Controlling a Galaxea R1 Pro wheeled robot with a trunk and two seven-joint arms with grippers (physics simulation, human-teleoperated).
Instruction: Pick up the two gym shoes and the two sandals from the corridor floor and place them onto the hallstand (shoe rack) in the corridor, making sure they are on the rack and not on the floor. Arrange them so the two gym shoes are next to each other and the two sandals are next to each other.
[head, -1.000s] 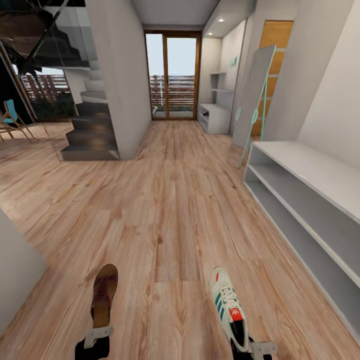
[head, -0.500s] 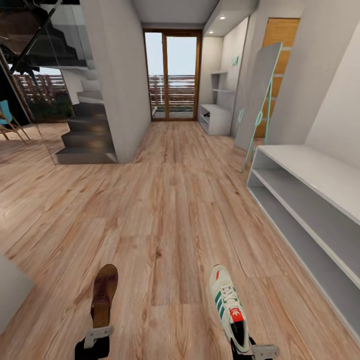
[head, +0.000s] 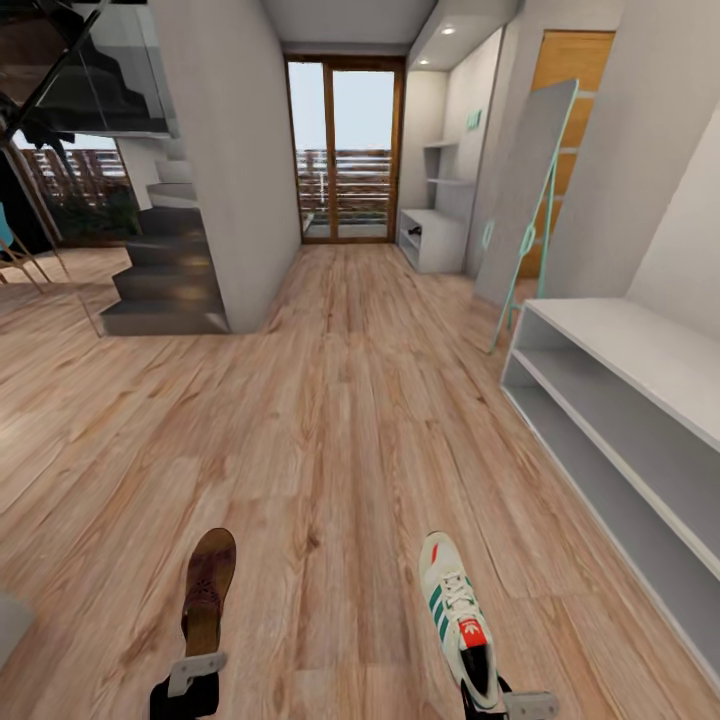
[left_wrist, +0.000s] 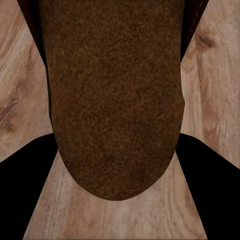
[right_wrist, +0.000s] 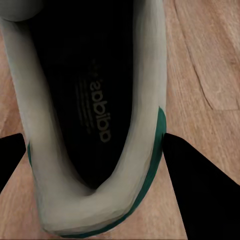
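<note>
Wooden corridor floor (head: 330, 400) stretches ahead, with the pale shoe rack (head: 640, 350) along its right edge, both shelves bare. Left gripper (head: 190, 678) is clamped on a brown sandal (head: 207, 590) and right gripper (head: 505, 700) on a white gym shoe (head: 455, 610), both carried above the planks. This looks like the carrying step; next the robot should turn toward the rack and set both down on it.

Legible marks on the gym shoe (right_wrist: 90, 115) held at its heel between the right gripper's (right_wrist: 95, 165) fingers: the word "adidas", in pale letters, on the dark insole inside the shoe, running lengthwise just ahead of the fingers; beside it, lines of finer print, too small to read; on the red-orange tongue patch (head: 471, 630), in the head view, a white trefoil emblem, ahead of the gripper; no other text is legible.
</note>
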